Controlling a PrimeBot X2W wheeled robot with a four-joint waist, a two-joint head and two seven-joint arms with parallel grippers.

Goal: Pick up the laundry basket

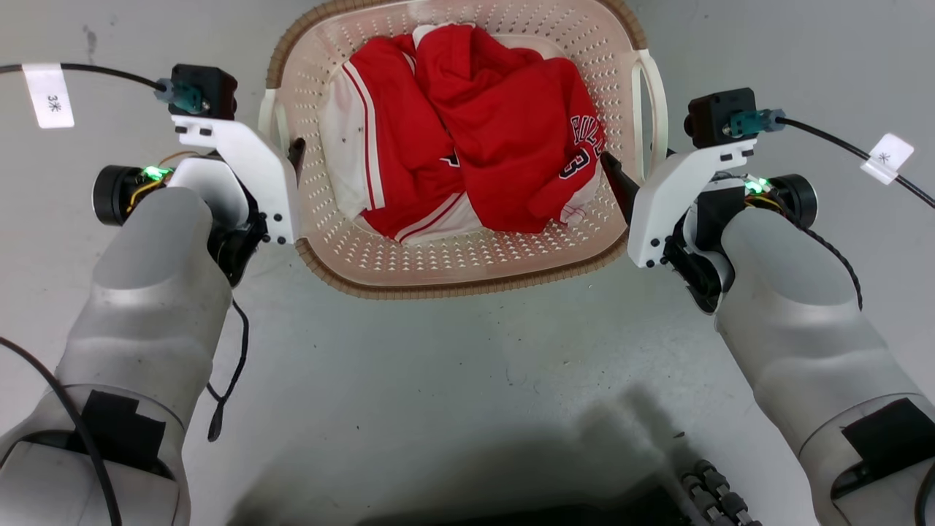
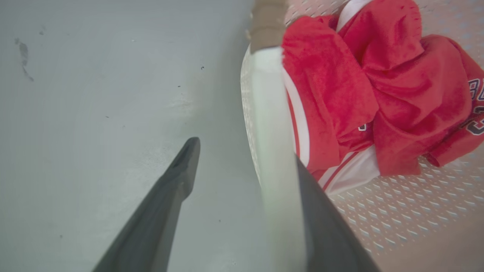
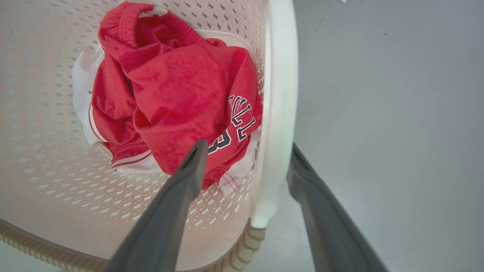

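Observation:
The laundry basket (image 1: 445, 286) stands on the grey floor at top centre, cream and perforated with a brown woven rim, and holds red and white jerseys (image 1: 504, 131). My left gripper (image 1: 290, 157) is at its left side by the white left handle (image 1: 266, 120). In the left wrist view the left gripper (image 2: 245, 151) is open, with that handle (image 2: 270, 124) between its fingers, close against the right one. My right gripper (image 1: 639, 166) is open at the right handle (image 1: 652, 102). In the right wrist view the right gripper (image 3: 247, 147) straddles the handle (image 3: 278, 113), one finger inside the basket and one outside.
Bare grey floor (image 1: 453, 380) surrounds the basket. Black cables with white tags (image 1: 47, 95) (image 1: 885, 157) run off both wrists, and a loose cable (image 1: 226, 380) hangs by the left forearm. A dark part of my own body (image 1: 584, 504) and its shadow lie at the bottom edge.

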